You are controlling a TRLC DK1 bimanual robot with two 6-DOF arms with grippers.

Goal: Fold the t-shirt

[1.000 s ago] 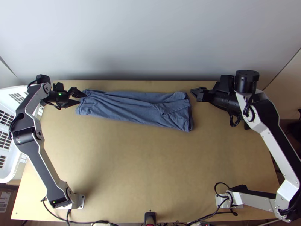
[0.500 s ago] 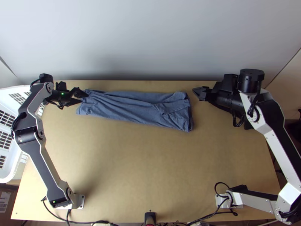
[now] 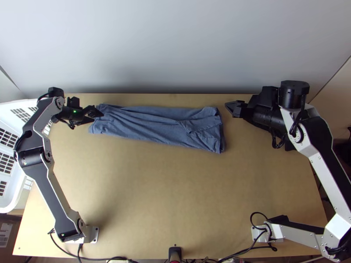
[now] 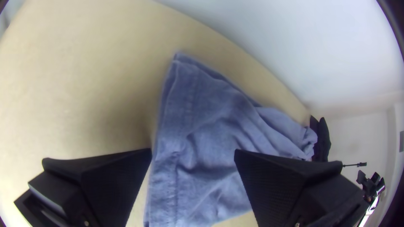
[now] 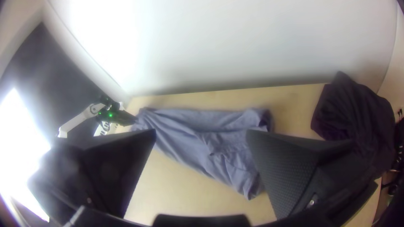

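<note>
The blue-grey t-shirt [image 3: 153,125] lies folded into a long, wrinkled strip along the table's far side, with a smaller flap turned over near its right end. My left gripper [image 3: 97,115] is at the strip's left end. In the left wrist view, the left gripper [image 4: 193,154] has its fingers wide apart over the hemmed end of the shirt [image 4: 202,126], gripping nothing. Just off the strip's right end is my right gripper [image 3: 227,108]. The right wrist view has the right gripper [image 5: 201,133] open, with the shirt [image 5: 202,138] lying beyond its fingertips.
A white plastic basket [image 3: 17,103] stands at the left edge. A pale wall [image 3: 175,44] rises behind the table [image 3: 158,197]. Bunched dark cloth [image 5: 353,109] lies to the right of the shirt. Cables run along the near edge.
My left gripper has shifted slightly right and turned about its length at the strip's left end. My right gripper has barely moved, still just off the shirt, which lies unchanged.
</note>
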